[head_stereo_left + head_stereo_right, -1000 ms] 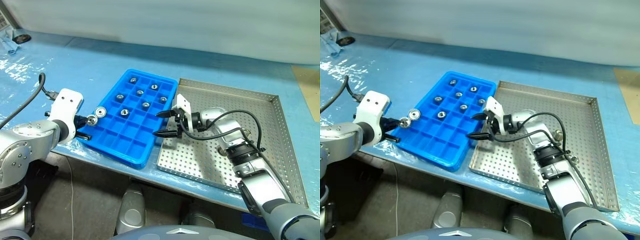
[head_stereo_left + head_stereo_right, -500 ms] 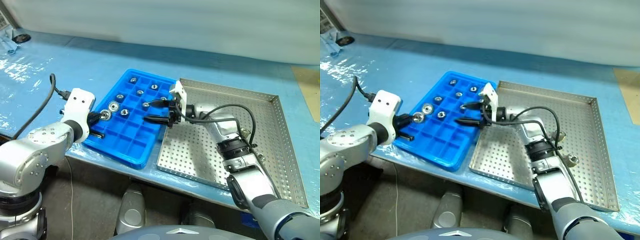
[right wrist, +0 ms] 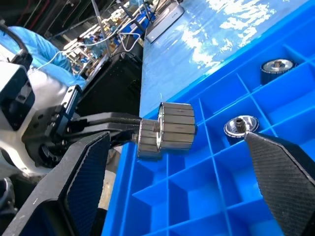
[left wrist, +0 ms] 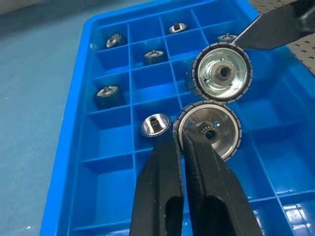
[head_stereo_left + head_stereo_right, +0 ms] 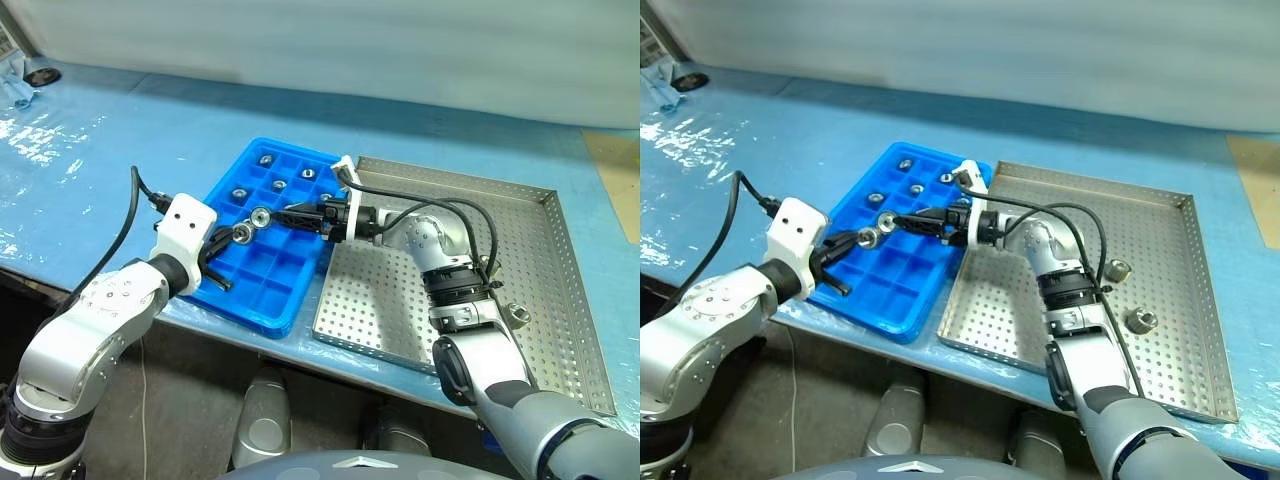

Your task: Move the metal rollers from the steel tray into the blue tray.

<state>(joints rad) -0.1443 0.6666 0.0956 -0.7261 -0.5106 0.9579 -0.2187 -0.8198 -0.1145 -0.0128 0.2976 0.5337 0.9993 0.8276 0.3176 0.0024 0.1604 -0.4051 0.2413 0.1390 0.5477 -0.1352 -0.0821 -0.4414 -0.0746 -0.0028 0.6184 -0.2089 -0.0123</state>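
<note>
Metal rollers [image 5: 1140, 320] number two on the perforated floor of the steel tray [image 5: 400, 300], lying loose near its right side, while seven others sit one to a compartment in the far half of the blue tray [image 5: 262, 312], which lies just left of the steel tray and touches it. The left pincer [image 5: 232, 237] is fully shut, its fingers nipping the hub of a joined pair of rollers [image 4: 215, 98] held in the air above the middle of the blue tray. The right pincer [image 5: 290, 215] stands spread to its widest and holds nothing; its fingers point leftward and flank the held pair without touching it. Compared with a second ago, the left arm has carried its load from the blue tray's left edge inward over the compartments, and the right pincer has left the steel tray's rim, rolled, and come to meet it. This convergence suggests a hand-over or a guided release, so the pair is probably close to being lowered into an empty compartment; the two loose rollers would then remain to be fetched. The counter [image 5: 150, 120] is covered with a glossy blue sheet, wrinkled at the left, with a pale backdrop behind it and dark floor below its near edge.
</note>
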